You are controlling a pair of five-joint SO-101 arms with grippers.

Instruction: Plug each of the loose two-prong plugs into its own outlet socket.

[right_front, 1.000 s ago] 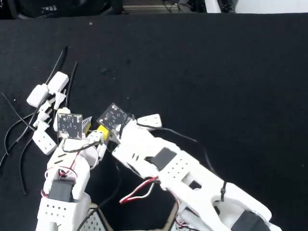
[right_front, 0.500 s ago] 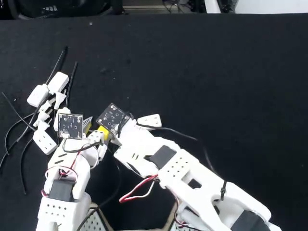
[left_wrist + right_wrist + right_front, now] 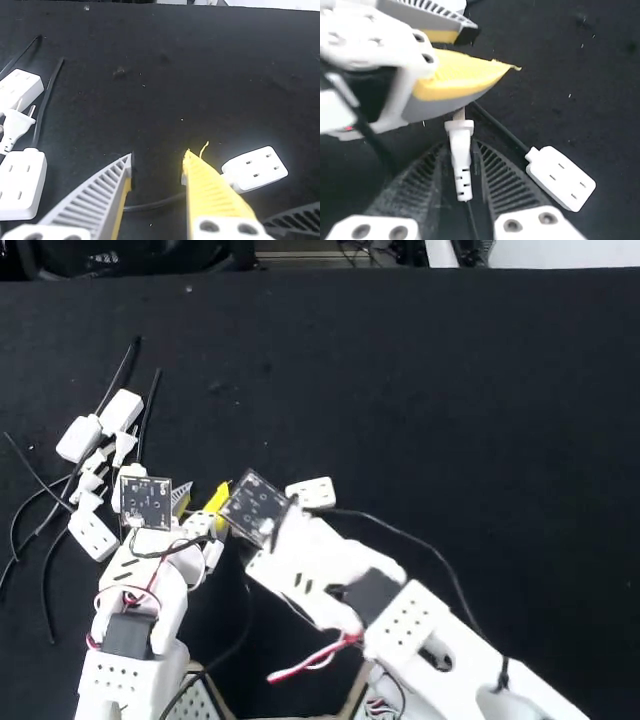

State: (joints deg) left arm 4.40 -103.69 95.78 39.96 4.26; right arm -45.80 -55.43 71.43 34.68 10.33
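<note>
— Black cloth table point(image 3: 450, 390), two white arms coming in from the near edge. What's listed on it?

— From above, two entries. One: a heap of white plugs and outlet blocks with thin black cords point(image 3: 95, 455), well over on the left. Two: a single white rectangular outlet socket point(image 3: 311, 492) on a black cord, lying just beyond the two wrists.

— And the jaws?

— The wrist cameras supply those. Left gripper point(image 3: 157, 156): one grey ribbed finger and one yellow, standing apart with nothing clasped. A black cable point(image 3: 150, 204) crosses the cloth under the gap. That view also has the lone socket point(image 3: 255, 169) near the yellow finger. At the heap's edge it shows a spare white plug with bare prongs point(image 3: 15, 127) between two outlet blocks.

— The right one?

— Right gripper point(image 3: 460, 145): dark ribbed fingers drawn in narrow on a white two-prong plug point(image 3: 461, 170), held lengthwise between them. Its pronged end points at the left arm's yellow finger point(image 3: 455, 80). Whether they touch, I can't tell. The socket point(image 3: 560, 177) lies flat to one side, apart from the plug, slots up.
</note>
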